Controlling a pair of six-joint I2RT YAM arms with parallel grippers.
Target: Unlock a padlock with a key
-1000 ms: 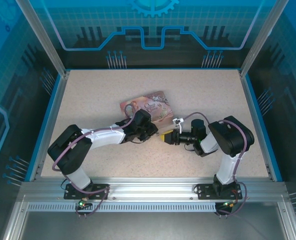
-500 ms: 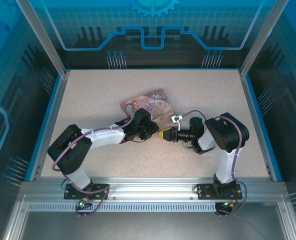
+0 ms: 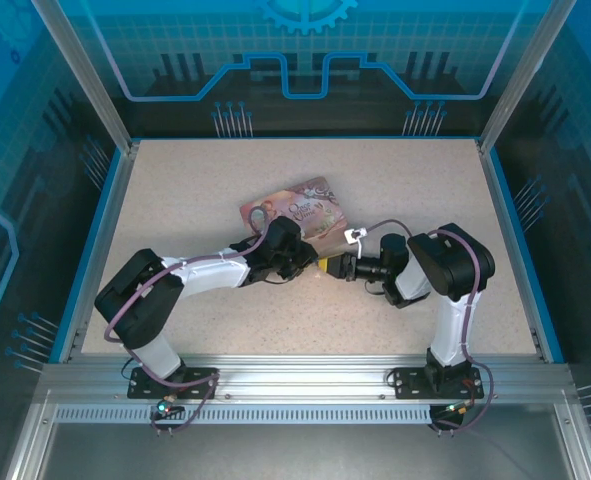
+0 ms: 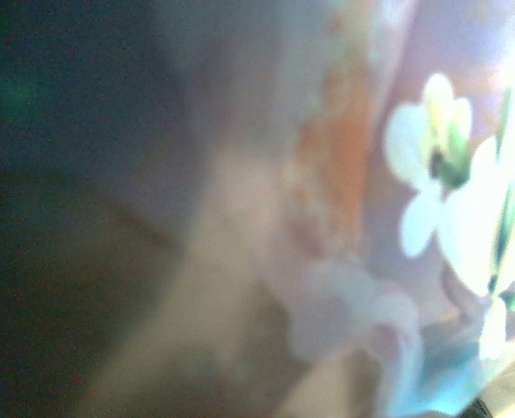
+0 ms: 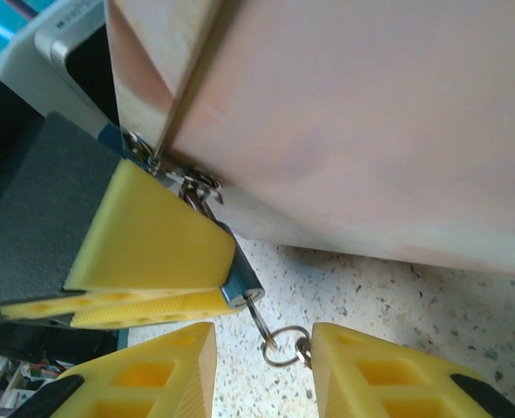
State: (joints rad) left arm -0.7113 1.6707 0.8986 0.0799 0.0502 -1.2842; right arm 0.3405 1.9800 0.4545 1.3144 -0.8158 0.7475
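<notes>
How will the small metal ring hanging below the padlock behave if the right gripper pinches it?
The ring hangs from a thin link under the padlock, so it will probably swing or twist, not stay stiff. It looks like thin, smooth metal, likely light and slippery between the right gripper fingers.

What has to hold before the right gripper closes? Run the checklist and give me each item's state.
1. The left gripper clamped on the padlock: ok.
2. The small ring between the open fingers of the right gripper: ok.
3. The key seated in the padlock: cannot tell.
4. The shackle closed at the pink tin: cannot tell.
5. Left wrist view sharp: not ok, blurred.
</notes>
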